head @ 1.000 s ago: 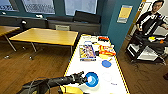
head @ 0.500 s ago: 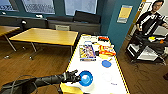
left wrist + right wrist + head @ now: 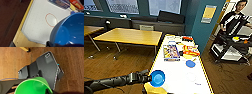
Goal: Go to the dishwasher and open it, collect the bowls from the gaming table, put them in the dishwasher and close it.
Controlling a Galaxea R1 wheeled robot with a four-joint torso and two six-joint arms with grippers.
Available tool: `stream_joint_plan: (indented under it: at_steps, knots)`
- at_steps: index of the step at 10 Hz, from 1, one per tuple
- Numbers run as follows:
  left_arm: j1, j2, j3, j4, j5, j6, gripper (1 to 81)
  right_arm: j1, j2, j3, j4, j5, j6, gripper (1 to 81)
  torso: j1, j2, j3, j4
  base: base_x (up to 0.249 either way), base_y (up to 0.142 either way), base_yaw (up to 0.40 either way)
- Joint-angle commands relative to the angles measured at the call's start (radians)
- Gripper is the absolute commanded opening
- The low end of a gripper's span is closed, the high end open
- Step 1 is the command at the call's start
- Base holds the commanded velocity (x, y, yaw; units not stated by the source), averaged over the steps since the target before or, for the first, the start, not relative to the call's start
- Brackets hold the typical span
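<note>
Change: blue bowl (image 3: 157,78) now raised slightly above gaming table (image 3: 177,80).
Left gripper (image 3: 148,78): closed on blue bowl rim.
Right gripper: grip state undeterminable; green bowl (image 3: 32,86) directly at it.

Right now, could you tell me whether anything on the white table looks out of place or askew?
Nothing looks spilled or damaged. The round bright blue plastic bowl is tipped on its side at the left gripper, over the long white yellow-edged table; boxes lie cluttered at the far end.

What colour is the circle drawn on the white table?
Red: a thin red circle outline on the dotted white table top, seen best in the left wrist view.
</note>
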Motion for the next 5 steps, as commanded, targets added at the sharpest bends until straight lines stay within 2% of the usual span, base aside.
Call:
stream_joint_plan:
  at_steps: [1, 3, 5]
  knots:
    - [-0.030, -0.178, 0.176, 0.069, 0.020, 0.022, 1.0, 0.007, -0.023, -0.037, -0.019, -0.032, 0.004, 1.0, 0.000, 0.000, 0.000, 0.000, 0.000, 0.000, 0.000]
    - [0.128, -0.233, 0.176, 0.091, 0.005, 0.067, 1.0, 0.002, -0.004, -0.070, -0.019, -0.032, 0.004, 1.0, 0.000, 0.000, 0.000, 0.000, 0.000, 0.000, 0.000]
    - [0.283, -0.273, 0.127, 0.159, -0.050, 0.073, 1.0, 0.002, 0.005, -0.084, -0.019, -0.041, 0.006, 1.0, 0.000, 0.000, 0.000, 0.000, 0.000, 0.000, 0.000]
